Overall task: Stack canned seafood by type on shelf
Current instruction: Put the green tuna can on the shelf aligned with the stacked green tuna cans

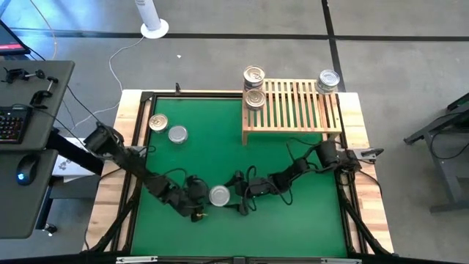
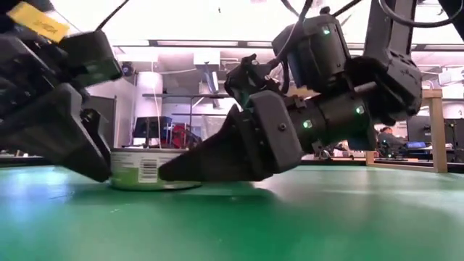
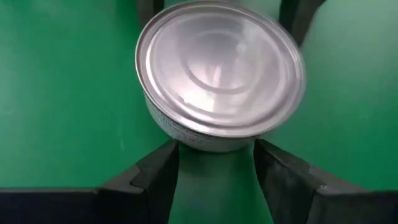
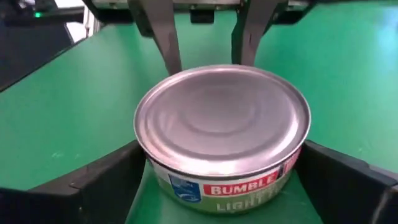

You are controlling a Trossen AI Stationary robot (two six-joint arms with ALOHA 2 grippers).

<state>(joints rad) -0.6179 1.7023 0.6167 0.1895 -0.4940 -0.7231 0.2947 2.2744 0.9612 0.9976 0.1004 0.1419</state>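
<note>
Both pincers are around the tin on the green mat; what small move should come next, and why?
Probably the right pincer should close on the tin: its open fingers already flank the tin. The left pincer could then back away, since its fingers seem narrower than the tin.

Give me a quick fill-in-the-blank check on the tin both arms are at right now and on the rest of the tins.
1. The silver tin between the left gripper and right gripper rests on the ____ mat.
2. On the mat's far left sit ____ loose tins.
3. The two tins at the shelf's left end are side by ____.
4. The tin at the shelf's right end stands ____.

Answers: green; two; side; alone
</note>
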